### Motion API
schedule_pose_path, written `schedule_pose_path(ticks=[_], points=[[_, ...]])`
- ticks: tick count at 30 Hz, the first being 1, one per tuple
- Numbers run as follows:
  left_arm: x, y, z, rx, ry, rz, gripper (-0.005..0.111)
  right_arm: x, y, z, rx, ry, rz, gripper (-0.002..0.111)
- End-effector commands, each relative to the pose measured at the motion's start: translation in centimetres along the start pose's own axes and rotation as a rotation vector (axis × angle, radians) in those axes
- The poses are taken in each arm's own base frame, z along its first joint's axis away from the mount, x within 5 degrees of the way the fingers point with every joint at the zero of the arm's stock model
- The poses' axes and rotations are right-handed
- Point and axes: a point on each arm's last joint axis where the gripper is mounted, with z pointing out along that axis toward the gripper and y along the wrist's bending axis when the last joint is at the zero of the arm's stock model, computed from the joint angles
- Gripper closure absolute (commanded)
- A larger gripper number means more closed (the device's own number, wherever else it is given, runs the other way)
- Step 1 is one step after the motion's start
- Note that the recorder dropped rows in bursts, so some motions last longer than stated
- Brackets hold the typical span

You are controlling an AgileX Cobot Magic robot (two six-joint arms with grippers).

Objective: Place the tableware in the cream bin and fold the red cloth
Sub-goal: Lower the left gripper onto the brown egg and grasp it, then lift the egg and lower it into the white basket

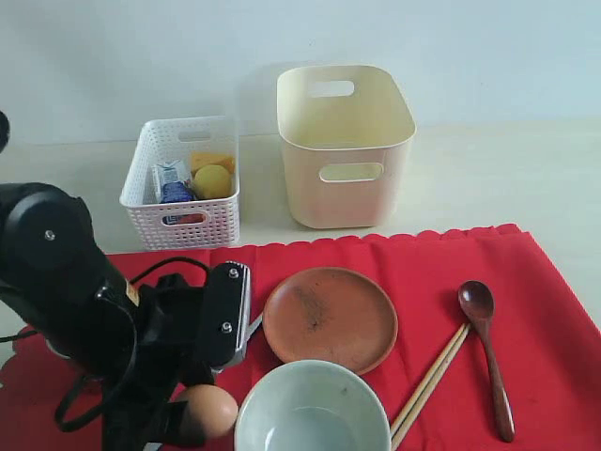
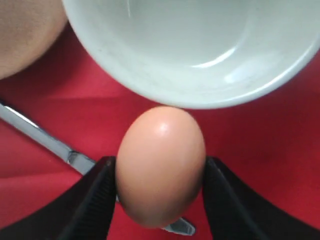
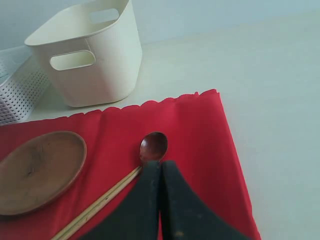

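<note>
A pale desk (image 1: 488, 169) stands against a plain white wall, and a red cloth (image 1: 545, 310) with scalloped edges lies spread flat across its near half.

The left fingers (image 2: 95, 200) are black and parted about as wide as a brown egg (image 2: 160, 165), which they grip, one pad pressed to each side. Just past the fingertips is the rim of a pale green bowl (image 2: 200, 50), and the egg's far end sits right at that rim. A knife (image 2: 40, 135) lies on the cloth and runs slantwise beneath the egg and one of the fingers.

The right fingers (image 3: 145, 200) are pressed together with nothing between them, and they hover over the cloth. The bowl of a dark wooden spoon (image 3: 153, 146) lies just beyond their tips. Wooden chopsticks (image 3: 100, 202) lie on the cloth close to one side of these fingers, and a round brown plate (image 3: 37, 167) lies farther off on that same side.

The cream bin (image 1: 343, 178) stands upright on the bare desk well beyond both pairs of fingers, past the cloth's far edge. Beside it is a lower white lattice basket (image 1: 188, 221) holding a lemon (image 1: 212, 181) and a small blue-white carton (image 1: 169, 174).
</note>
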Motion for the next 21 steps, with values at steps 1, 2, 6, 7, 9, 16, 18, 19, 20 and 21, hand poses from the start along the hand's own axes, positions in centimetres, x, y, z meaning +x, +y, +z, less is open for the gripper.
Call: schedule_pose_path(ticks=[1,2,6,7,9,16,18,19,20,21], points=[[0.1,-0.2,-2.4,-0.089,0.02,0.022,0.107,0.0,0.0,0.0,0.005,-0.012,-0.005,0.108],[0.2,-0.1,-3.1,-0.126,0.028,0.02,0.107,0.0,0.0,0.0,0.005,-0.012,-0.005,0.108],[0.1,0.7,-4.5,-0.281,0.009,-0.021,0.107,0.0,0.0,0.0,0.005,-0.012,-0.005,0.108],[0.0,1.0,-4.8,-0.318,-0.006,-0.031,0.107,0.0,0.0,0.0,0.005,-0.012,-0.005,0.108],[-0.1,1.6,-5.2,-0.389,-0.037,-0.047,0.107,0.0,0.0,0.0,0.005,-0.012,-0.005,0.108],[1.7,5.9,-8.2,-0.599,-0.162,-0.29,0.107,0.0,0.0,0.0,0.005,-0.012,-0.005,0.108],[2.6,7.4,-9.5,-0.647,-0.186,-0.382,0.107,0.0,0.0,0.0,0.005,-0.012,-0.005,0.108],[3.1,8.1,-10.1,-0.669,-0.197,-0.428,0.107,0.0,0.0,0.0,0.005,-0.012,-0.005,0.108],[3.5,8.8,-10.7,-0.687,-0.211,-0.474,0.107,0.0,0.0,0.0,0.005,-0.012,-0.005,0.108],[3.7,9.4,-11.1,-0.7,-0.225,-0.513,0.107,0.0,0.0,0.0,0.005,-0.012,-0.005,0.108]])
